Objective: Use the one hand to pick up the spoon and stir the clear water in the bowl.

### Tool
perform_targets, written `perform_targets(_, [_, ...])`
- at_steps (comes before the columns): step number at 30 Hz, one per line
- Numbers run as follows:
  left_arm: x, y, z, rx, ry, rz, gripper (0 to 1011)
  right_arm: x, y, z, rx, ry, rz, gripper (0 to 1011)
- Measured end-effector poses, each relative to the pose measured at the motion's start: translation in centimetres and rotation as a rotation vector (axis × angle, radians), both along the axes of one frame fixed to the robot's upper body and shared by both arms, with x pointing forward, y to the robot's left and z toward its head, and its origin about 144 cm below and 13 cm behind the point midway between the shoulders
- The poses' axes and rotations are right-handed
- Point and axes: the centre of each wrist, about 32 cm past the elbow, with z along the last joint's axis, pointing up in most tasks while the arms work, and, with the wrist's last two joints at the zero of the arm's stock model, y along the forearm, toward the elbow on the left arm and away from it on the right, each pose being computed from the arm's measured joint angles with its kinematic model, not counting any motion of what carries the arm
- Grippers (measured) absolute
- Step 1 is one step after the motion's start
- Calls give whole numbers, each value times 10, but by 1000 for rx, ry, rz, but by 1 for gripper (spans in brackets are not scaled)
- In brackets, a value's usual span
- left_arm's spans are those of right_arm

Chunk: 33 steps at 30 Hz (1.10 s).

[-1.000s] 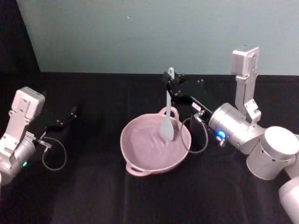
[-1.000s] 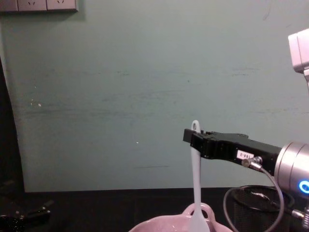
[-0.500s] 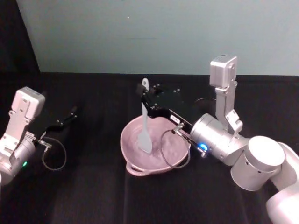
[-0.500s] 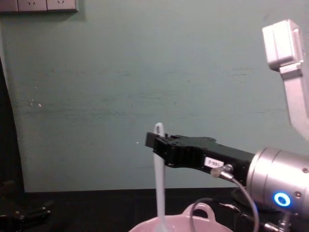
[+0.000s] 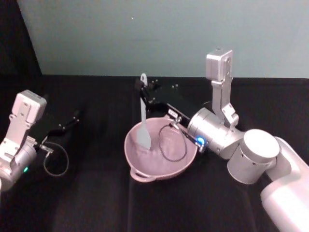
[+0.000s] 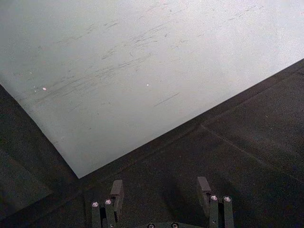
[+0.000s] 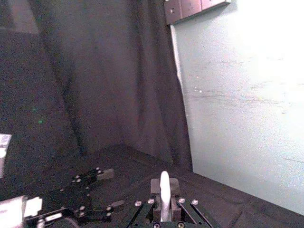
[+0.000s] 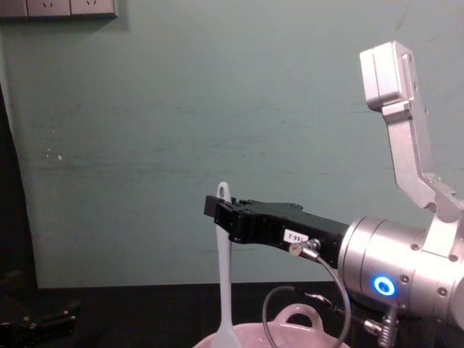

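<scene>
I have the right tool pinching the spoon high on its handle, just below the holed end; in the right wrist view the white handle stands up between the two pads, pressed tight from both sides. The spoon hangs close to upright, long axis near vertical, paddle head down; that head sits inside the bowl, over toward the robot's-left wall of it rather than at the centre. From the chest view the handle drops straight from the tool into the pink rim; I cannot tell how deep the head is in the water, nor whether it touches the bottom.

The bowl stands on the black counter, in front of the robot, with the right arm reaching across above its far rim; a loop of cable from that arm hangs over the bowl's right half.

What the coming stroke turns on, as I judge it: the head is already close to the left wall, so the free room lies to the right and toward the near rim; a sweep should curve that way, holding the handle upright so the paddle stays under and does not lever against the wall. The hanging cable is the thing I would watch.

The left tool is parked well apart on the left of the counter, fingers spread and empty; the right arm is plainly the nearer one and does the work alone.
</scene>
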Motion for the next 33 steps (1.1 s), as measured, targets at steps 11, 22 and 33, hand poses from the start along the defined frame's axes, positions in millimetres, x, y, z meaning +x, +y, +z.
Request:
perform_targets(11, [0, 0, 0, 0, 0, 0, 1011, 17, -22, -3, 3, 7, -95, 118])
perform_targets(22, [0, 0, 0, 0, 0, 0, 1011, 7, -43, 1, -15, -9, -140, 118])
perform_targets(33, [0, 0, 0, 0, 0, 0, 1011, -16, -34, 5, -52, -8, -85, 118])
